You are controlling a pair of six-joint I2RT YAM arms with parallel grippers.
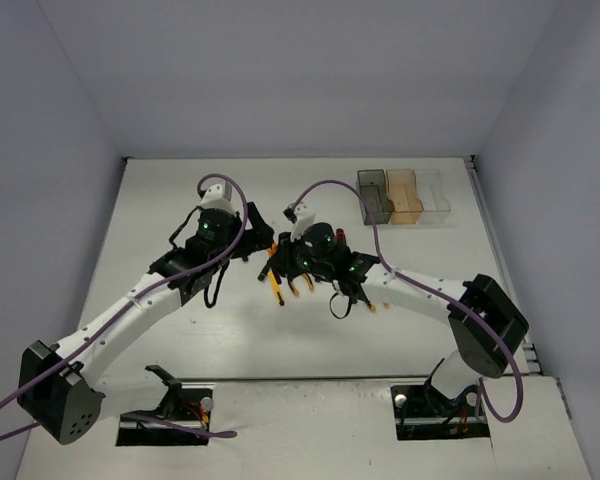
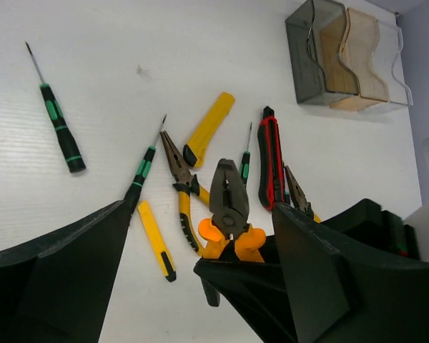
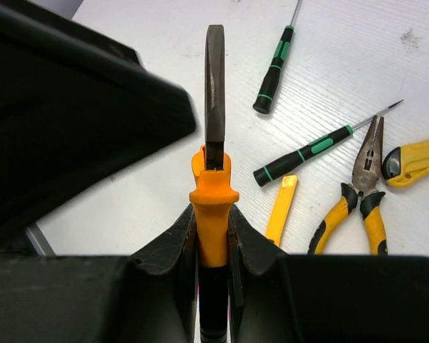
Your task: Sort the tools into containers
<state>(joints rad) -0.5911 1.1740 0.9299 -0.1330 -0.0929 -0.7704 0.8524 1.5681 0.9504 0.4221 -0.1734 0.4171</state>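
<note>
Because right pincer (image 3: 213, 232) clamps pliers (image 3: 214, 78) by handle, head juts free for drop into far bins (image 1: 404, 196); left pincer (image 2: 200, 214) wide, empty

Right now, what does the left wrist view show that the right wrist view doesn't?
Only the left wrist: three translucent plastic bins, grey, amber and clear, and a red-and-black utility knife. Both: the right arm's fingers pinching the orange-handled combination pliers; also yellow-handled needle-nose pliers, black-green screwdrivers.
</note>
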